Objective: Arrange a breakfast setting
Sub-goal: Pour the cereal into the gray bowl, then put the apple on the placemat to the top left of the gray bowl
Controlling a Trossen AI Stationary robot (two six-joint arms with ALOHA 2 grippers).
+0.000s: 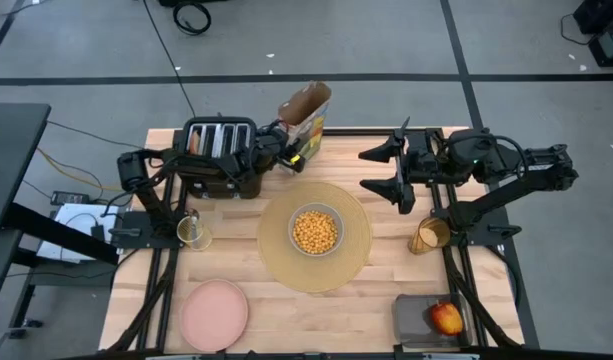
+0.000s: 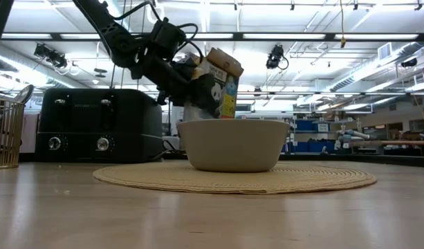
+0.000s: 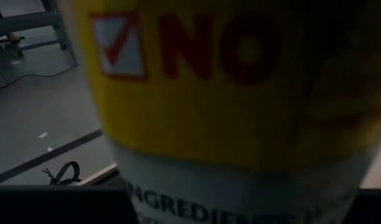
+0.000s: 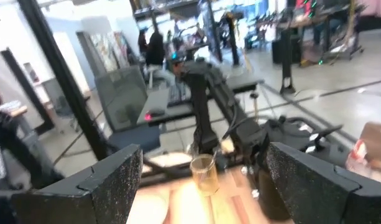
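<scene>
Behind the mat (image 1: 315, 237), left end effector (image 1: 284, 141) clamps a tilted cereal box (image 1: 306, 112) beside the toaster (image 1: 219, 145); bowl (image 1: 315, 230) holds cereal; right end effector (image 1: 386, 168) hovers, fingers apart.

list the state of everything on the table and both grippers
bowl: full of cereal, on placemat
cereal box: top open, at left gripper
right gripper: open, empty
pink plate: empty
apple: on grey tray
toaster: slots empty
</scene>
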